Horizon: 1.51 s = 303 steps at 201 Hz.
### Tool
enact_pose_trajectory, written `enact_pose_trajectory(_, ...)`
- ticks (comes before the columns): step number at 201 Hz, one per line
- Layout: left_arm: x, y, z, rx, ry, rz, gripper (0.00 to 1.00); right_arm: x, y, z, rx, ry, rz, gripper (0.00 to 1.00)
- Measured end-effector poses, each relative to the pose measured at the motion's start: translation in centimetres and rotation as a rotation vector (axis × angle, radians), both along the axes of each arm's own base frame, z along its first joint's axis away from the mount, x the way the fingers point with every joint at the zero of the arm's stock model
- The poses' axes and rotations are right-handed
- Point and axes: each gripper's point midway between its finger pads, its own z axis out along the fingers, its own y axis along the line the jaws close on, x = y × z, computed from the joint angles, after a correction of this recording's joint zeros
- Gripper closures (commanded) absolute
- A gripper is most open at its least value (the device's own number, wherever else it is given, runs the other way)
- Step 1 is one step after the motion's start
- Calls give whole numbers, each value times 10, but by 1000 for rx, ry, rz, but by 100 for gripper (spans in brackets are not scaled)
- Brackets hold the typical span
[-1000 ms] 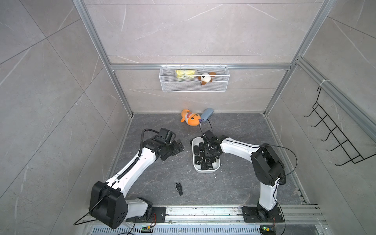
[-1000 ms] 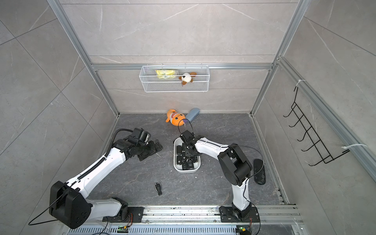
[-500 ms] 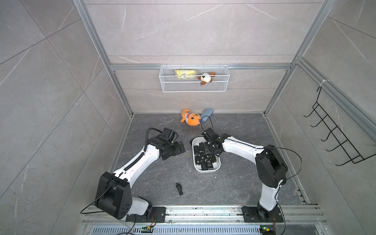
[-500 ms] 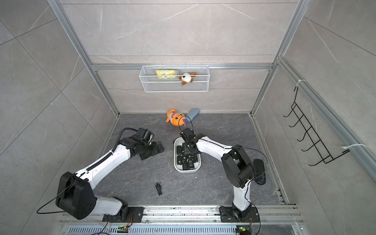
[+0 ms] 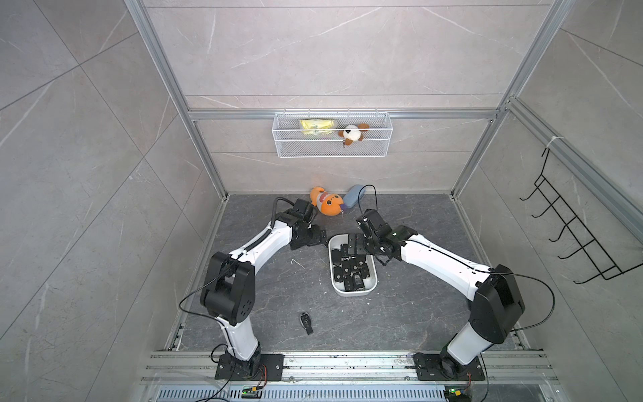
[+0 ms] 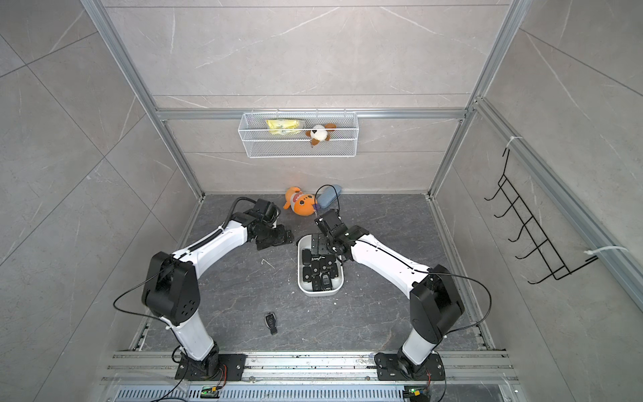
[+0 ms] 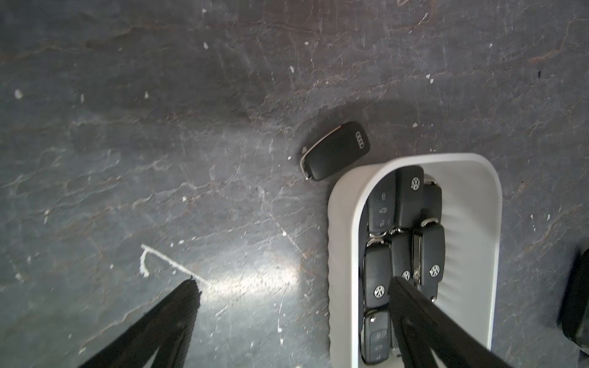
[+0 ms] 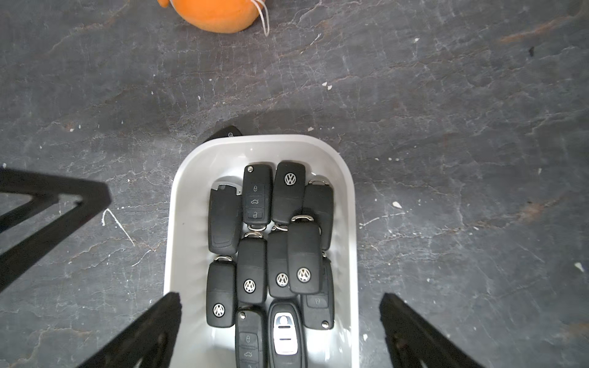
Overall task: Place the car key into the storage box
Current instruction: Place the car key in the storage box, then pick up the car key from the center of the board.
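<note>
Hovering over the storage box (image 8: 188,255), the right gripper (image 8: 280,299) stood spread and empty, car keys (image 8: 302,258) heaped directly beneath; a second earlier its jaws were partly closed. Alongside, the left gripper (image 7: 293,285) gaped too.

Large pale grey stone-look tiles with faint white veins cover the back wall (image 5: 313,52) and both side walls, with bare aluminium posts (image 5: 174,87) at the corners. The floor (image 5: 417,313) is dark and slate-like, scuffed and flecked with white, with a soft patch of reflected light (image 7: 255,280) in the left wrist view. A white wire-mesh basket (image 5: 330,150) hangs on the back wall, a black wire hook rack (image 5: 579,229) on one side wall, and an aluminium track (image 5: 348,362) runs along the front.
</note>
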Motion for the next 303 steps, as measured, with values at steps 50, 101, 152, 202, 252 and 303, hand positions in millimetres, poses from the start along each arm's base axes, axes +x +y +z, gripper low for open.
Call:
enact_pose_trajectory(50,44,-30,-23,-21,34,-36,1,-9,-14,8,4,-20,-40,0)
enact_pose_trajectory(101,71,-57,-42,4,59,-103,1,-18,-24,-1,-15,2,-64,0)
enact_pose_trajectory(152,72,-74,-77,92,95,-176,0,-20,-26,-2,-11,10,-78,1)
enact_pose_trajectory(202,73,-68,-87,183,98,-183,0,-20,-26,-1,-8,11,-81,0)
enact_pose_trajectory(252,73,-44,-95,296,94,-147,0,-21,-25,-3,-1,18,-87,0)
enact_pose_trajectory(303,57,-9,-95,351,124,-111,3,-24,-26,-6,0,28,-86,0)
